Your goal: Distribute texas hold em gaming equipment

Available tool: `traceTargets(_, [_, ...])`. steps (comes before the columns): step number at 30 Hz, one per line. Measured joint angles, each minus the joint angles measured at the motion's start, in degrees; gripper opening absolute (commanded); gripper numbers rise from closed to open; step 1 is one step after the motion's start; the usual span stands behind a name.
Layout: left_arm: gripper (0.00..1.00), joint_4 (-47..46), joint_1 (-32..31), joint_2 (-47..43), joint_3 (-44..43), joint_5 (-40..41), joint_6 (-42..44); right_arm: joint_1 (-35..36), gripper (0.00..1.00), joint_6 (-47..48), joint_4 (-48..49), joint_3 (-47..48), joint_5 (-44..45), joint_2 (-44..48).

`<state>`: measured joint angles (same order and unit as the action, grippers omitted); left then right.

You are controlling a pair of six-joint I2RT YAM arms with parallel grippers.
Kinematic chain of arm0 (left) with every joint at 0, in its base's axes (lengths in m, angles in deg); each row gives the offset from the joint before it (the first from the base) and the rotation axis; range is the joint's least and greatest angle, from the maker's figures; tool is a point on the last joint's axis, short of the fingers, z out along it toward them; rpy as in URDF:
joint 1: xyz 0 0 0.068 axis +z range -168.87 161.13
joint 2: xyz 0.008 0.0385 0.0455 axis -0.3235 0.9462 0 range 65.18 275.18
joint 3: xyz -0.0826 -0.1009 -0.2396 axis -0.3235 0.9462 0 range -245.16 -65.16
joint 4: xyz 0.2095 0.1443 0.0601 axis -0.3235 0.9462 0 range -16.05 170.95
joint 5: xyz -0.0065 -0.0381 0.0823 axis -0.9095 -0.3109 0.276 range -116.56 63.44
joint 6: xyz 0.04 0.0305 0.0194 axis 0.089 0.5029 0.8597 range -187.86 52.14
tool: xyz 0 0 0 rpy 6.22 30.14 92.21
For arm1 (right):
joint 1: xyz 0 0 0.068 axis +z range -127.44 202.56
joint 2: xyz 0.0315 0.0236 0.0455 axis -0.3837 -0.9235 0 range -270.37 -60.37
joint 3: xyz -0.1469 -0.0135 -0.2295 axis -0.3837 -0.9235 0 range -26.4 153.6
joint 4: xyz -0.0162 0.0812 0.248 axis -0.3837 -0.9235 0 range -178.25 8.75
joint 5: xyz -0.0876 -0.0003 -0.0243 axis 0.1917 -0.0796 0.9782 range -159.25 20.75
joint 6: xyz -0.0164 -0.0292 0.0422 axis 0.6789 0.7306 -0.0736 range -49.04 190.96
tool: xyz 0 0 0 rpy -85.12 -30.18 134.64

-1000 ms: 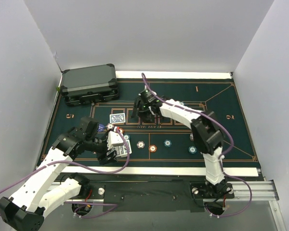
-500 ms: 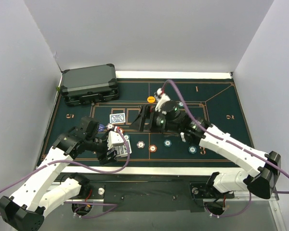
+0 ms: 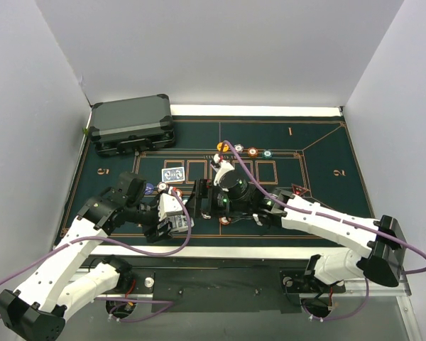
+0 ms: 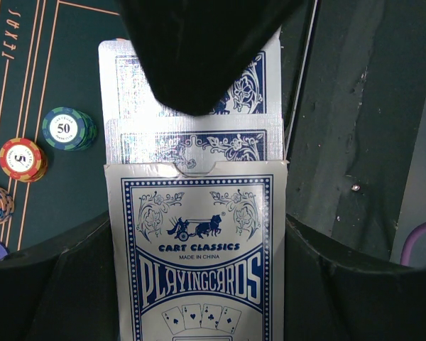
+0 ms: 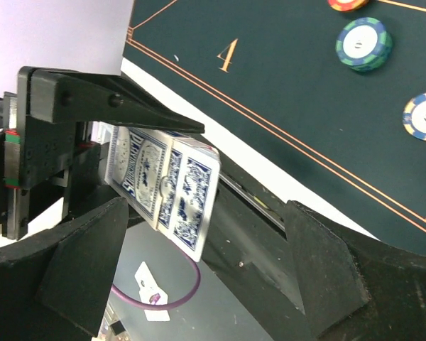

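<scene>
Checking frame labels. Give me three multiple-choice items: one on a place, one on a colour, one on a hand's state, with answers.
1. Where does the dark grey case sit?
A. at the far left corner of the mat
B. at its near right corner
C. at its centre

2. What colour is the print on the card box?
A. red
B. blue
C. green

3. What state is the left hand in?
A. open and empty
B. out of view
C. shut on the card box

Answers:
1. A: the top view shows the case at the far left corner, away from both arms.
2. B: the left wrist view shows blue print on a white box.
3. C: the right wrist view shows it clamped on the box, with cards sticking out of the box's open end.
</scene>
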<state>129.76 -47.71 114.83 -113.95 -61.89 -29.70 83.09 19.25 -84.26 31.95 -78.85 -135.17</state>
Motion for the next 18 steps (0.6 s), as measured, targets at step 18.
traceTargets(18, [0.00, 0.11, 0.00, -0.35, 0.00, 0.02, 0.00, 2.16, 0.77, -3.85, 8.35, -4.11, -0.02, -3.82])
